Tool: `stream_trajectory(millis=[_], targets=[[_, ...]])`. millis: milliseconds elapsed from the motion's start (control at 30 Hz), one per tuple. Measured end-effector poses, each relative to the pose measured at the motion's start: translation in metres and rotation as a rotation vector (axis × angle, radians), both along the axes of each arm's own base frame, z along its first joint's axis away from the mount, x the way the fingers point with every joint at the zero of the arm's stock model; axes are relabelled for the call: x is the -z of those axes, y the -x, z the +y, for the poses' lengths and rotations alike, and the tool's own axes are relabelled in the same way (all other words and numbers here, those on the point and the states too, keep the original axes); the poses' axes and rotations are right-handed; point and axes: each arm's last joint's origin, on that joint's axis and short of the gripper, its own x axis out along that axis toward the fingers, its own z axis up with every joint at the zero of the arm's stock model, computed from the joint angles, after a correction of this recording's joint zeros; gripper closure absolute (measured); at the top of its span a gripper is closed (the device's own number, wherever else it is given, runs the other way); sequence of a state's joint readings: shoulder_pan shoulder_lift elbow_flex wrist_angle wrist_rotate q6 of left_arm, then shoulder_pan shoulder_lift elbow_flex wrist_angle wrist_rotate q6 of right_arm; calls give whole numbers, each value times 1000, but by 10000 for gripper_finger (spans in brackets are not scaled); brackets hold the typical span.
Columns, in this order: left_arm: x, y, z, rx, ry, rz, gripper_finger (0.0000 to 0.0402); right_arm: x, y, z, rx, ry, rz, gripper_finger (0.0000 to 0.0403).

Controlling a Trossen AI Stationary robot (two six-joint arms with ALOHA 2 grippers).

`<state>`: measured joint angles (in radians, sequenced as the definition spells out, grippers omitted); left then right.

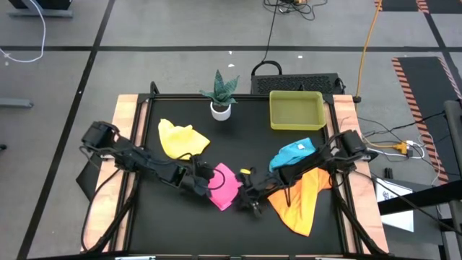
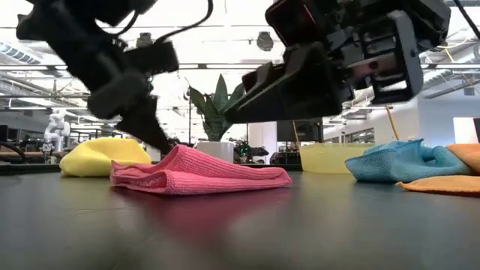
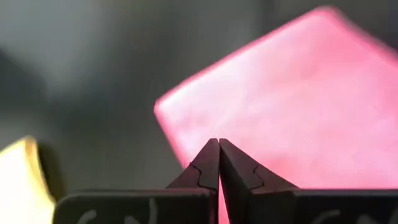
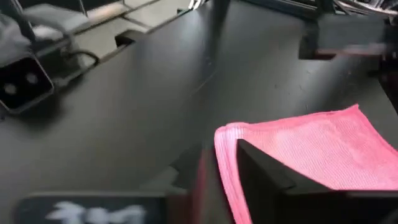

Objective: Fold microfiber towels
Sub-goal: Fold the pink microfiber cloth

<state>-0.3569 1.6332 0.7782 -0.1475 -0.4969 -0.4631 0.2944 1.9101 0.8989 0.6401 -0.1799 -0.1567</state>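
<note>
Black worktop (image 1: pixel 173 217): my left gripper (image 1: pixel 204 180) fingers are closed at the folded pink towel (image 1: pixel 225 185); right gripper (image 1: pixel 249 196) beside it, finger state indeterminate.

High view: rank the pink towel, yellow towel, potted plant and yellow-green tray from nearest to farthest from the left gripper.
From the left gripper:
1. Pink towel, at its fingers.
2. Yellow towel, table's left side.
3. Potted plant, far edge, middle.
4. Yellow-green tray, far right corner.
</note>
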Motion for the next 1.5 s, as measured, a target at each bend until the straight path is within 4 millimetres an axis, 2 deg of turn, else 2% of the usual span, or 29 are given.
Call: stream_trajectory(millis=[167, 300, 400, 500, 667, 800, 900, 1033, 1167, 1267, 1367, 1433, 1500], targets=[[6, 7, 3, -56, 6, 74, 393, 13, -12, -6, -20, 85, -9, 233], [9, 11, 4, -76, -2, 119, 386, 25, -16, -14, -29, 151, 13, 214], [10, 14, 5, -96, -2, 144, 393, 33, -17, -17, -43, 185, 27, 231], [12, 15, 6, -110, 5, 143, 398, 38, -17, -18, -72, 222, 24, 263], [23, 20, 10, -113, 25, 96, 389, 40, -16, -15, -92, 239, 22, 336], [34, 26, 12, -71, 30, 12, 398, 37, -14, -10, -72, 216, 38, 393], [39, 27, 13, -35, 52, -66, 393, 28, -11, -6, -19, 195, 61, 391], [38, 26, 11, 32, 50, -78, 390, 4, -9, -2, 35, 164, 80, 395], [21, 19, 9, 45, 32, -135, 398, -14, -5, 4, 60, 128, 111, 398], [5, 17, 9, 18, 9, -170, 394, -18, -6, 5, 76, 95, 116, 398], [-12, 14, 4, 15, 39, -261, 398, -14, -5, 5, 87, 85, 145, 397], [-17, 11, -2, 58, 88, -313, 398, -12, -6, 4, 94, 80, 157, 397], [-13, 7, -8, 108, 137, -331, 397, -12, -6, 4, 96, 77, 154, 397]])
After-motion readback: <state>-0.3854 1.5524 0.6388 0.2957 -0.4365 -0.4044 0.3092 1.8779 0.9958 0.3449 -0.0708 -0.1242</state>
